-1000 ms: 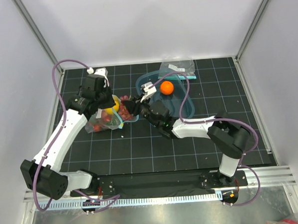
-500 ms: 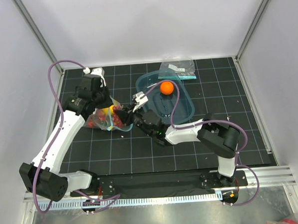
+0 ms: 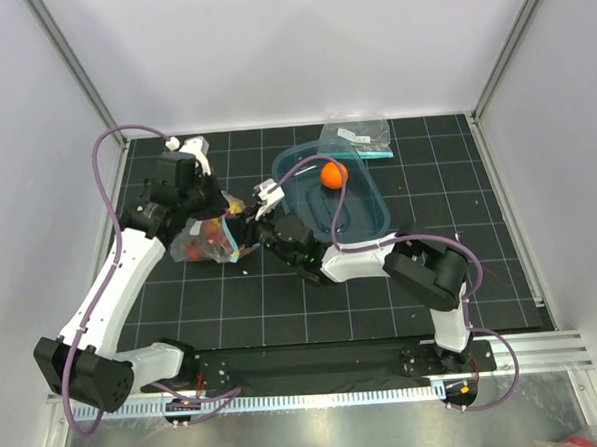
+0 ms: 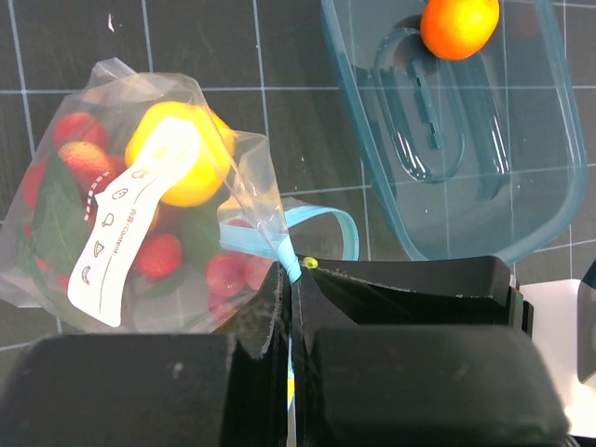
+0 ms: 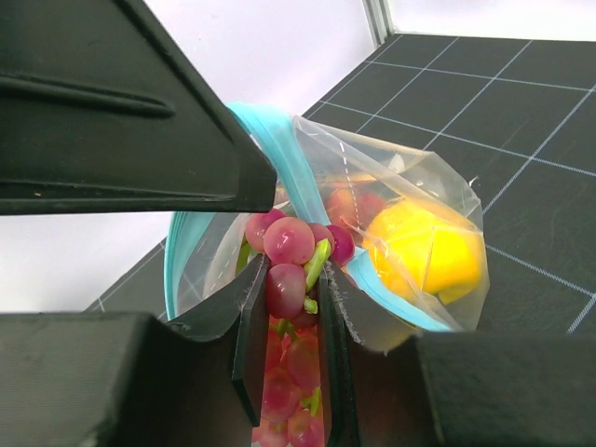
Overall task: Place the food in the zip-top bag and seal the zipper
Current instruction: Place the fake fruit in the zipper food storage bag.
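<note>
**Camera placement: three views**

Top external sits high above the near edge, looking down on the whole table (image 3: 283,304). Left wrist looks steeply down, close. Right wrist looks nearly level, closest. All three share the zip-top bag (image 3: 201,244).

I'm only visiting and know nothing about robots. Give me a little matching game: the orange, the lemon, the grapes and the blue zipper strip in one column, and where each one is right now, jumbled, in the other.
Things:
1. orange
2. lemon
3. grape bunch
4. zipper

Places:
A. pinched in the shut left gripper
B. lying in the teal tub
C. inside the zip-top bag
D. gripped by the right gripper at the bag's mouth

Pairs: 1-B, 2-C, 3-D, 4-A
</note>
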### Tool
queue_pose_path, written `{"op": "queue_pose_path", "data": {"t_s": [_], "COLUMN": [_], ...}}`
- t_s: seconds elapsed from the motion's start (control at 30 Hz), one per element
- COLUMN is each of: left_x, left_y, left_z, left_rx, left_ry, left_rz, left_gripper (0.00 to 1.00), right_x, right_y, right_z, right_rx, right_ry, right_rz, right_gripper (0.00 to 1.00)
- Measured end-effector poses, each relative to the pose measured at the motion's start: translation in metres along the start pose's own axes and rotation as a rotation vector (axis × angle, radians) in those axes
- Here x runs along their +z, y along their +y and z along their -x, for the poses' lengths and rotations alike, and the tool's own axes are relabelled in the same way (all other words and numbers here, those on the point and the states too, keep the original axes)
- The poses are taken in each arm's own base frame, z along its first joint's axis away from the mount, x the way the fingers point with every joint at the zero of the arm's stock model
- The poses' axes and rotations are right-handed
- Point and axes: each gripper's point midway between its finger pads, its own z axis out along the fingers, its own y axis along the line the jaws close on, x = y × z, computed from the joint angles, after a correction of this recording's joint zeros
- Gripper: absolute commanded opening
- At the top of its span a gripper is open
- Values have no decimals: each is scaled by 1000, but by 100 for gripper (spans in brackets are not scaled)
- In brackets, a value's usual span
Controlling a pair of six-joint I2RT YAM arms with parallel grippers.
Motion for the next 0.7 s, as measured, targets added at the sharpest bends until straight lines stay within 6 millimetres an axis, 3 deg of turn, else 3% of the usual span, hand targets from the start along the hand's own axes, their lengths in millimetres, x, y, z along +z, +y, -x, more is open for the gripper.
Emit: {"op": "queue_pose_path", "data": {"t_s": [0.27,0.5,0.7], "left_x": [0,1,1], "left_y": [0,11,17], "left_z": [1,6,8], "left_rx": [-3,-31,-54], "left_ry": [-3,-17,-22], "left_rz": [-4,29,44], "left_gripper": [0,0,0], "right_x": [-1,-29,-37], "right_y": [1,-6,19], "right_z": [-3,-23,-36], "right_rx": [-33,-54,-124], "right_ry": [18,35,52], "right_rz": [10,22,63], "right_gripper": [8,8,11]}}
